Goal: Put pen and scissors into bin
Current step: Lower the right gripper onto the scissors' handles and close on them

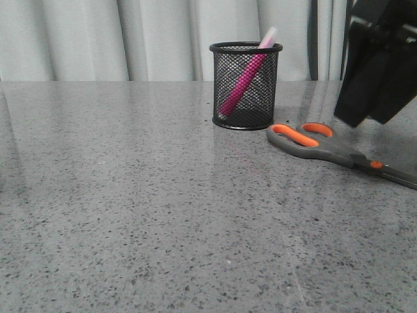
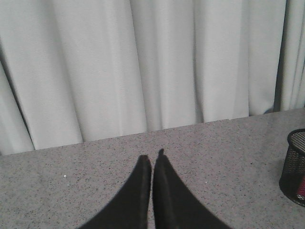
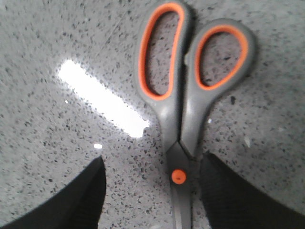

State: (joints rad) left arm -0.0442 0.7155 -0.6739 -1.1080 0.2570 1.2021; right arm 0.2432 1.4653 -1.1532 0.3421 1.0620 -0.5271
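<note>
The magenta pen [image 1: 243,81] stands slanted inside the black mesh bin [image 1: 245,85] at the back of the table. The bin's edge also shows in the left wrist view [image 2: 295,164]. The scissors [image 1: 332,149] lie flat and closed on the table, right of the bin, with the orange-lined handles toward it. My right gripper [image 3: 152,164] is open above the scissors [image 3: 183,102], and the pivot screw lies between its fingers, nearer one finger. In the front view the right arm [image 1: 381,59] hangs over the scissors. My left gripper [image 2: 152,160] is shut and empty above the table.
The grey speckled table [image 1: 130,195] runs back to a white curtain [image 1: 98,39]. A bright light reflection [image 3: 102,98] lies on the table beside the scissors.
</note>
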